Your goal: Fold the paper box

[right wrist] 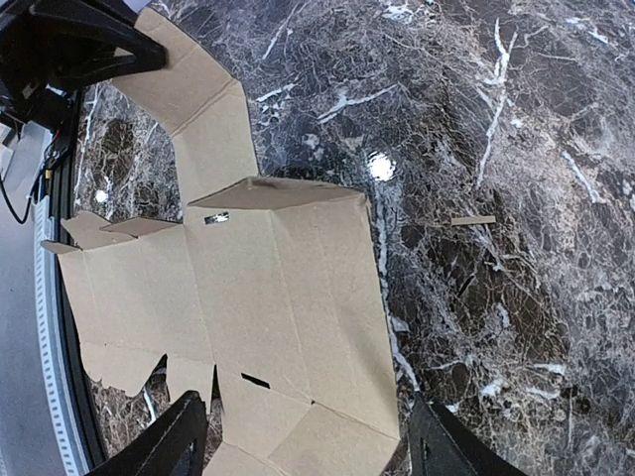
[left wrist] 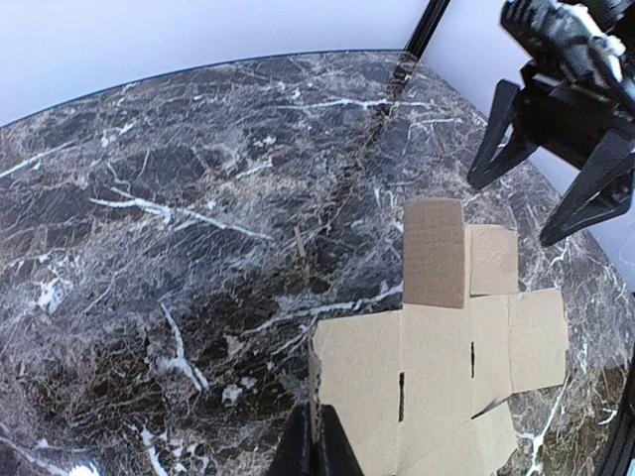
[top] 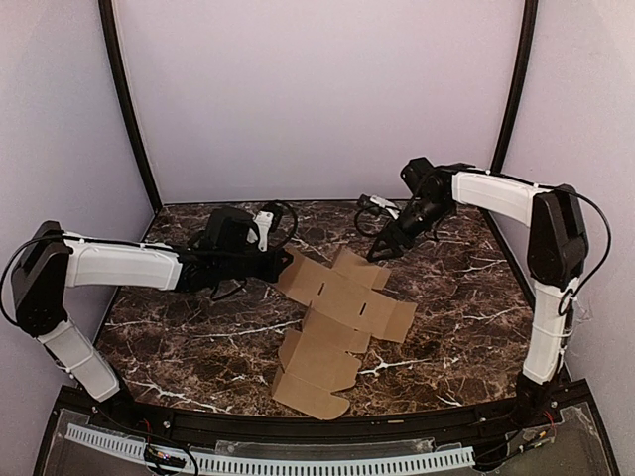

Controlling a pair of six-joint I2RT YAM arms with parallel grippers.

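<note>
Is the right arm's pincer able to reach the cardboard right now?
Probably yes. The right pincer hangs open above the paper box, near its far flap, with nothing between them.

Soft even light leaves one glare spot on the marble tabletop (right wrist: 378, 166); wrist views curve at edges.

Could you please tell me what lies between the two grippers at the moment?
Only the paper box, a flat sheet: the top view shows the left gripper at its left corner and the right gripper by its far flap.
</note>
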